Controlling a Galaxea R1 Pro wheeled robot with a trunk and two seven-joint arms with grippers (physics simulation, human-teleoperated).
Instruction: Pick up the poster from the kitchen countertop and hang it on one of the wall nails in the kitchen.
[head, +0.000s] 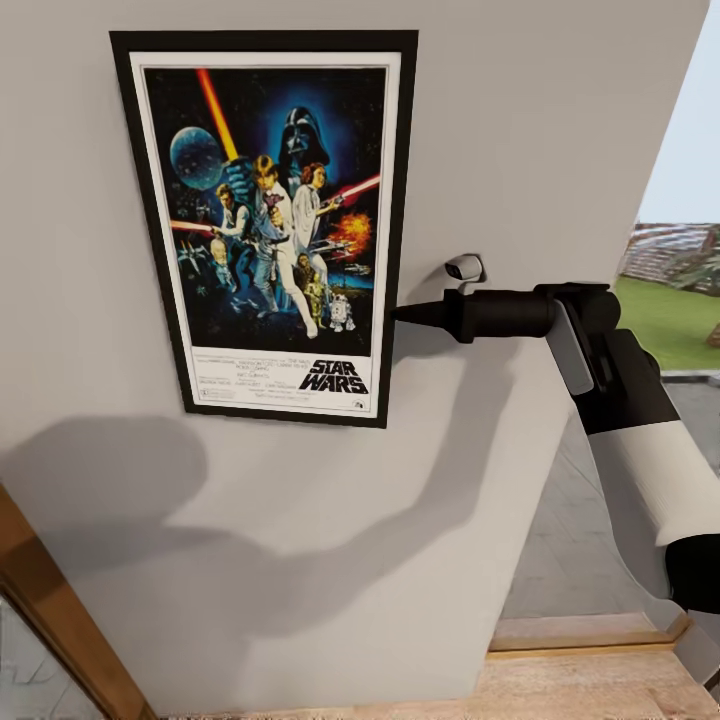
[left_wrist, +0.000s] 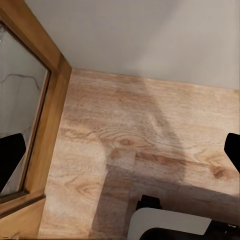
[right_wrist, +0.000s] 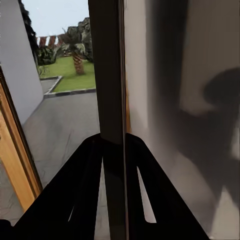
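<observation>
My right gripper (head: 400, 313) pinches the poster (head: 268, 225) at its 3 o'clock edge; releasing before a nail catches would drop it. Left jaws spread.

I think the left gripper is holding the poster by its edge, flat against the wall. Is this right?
Not quite: it is the right gripper that is shut on the poster, as the head view shows. The grip is on the edge, but the poster is held just off the wall, not flat against it.

Pale grey wall (head: 520, 120), shadowed — wood floor (left_wrist: 150, 130), lawn (head: 670, 320) through the opening.
</observation>
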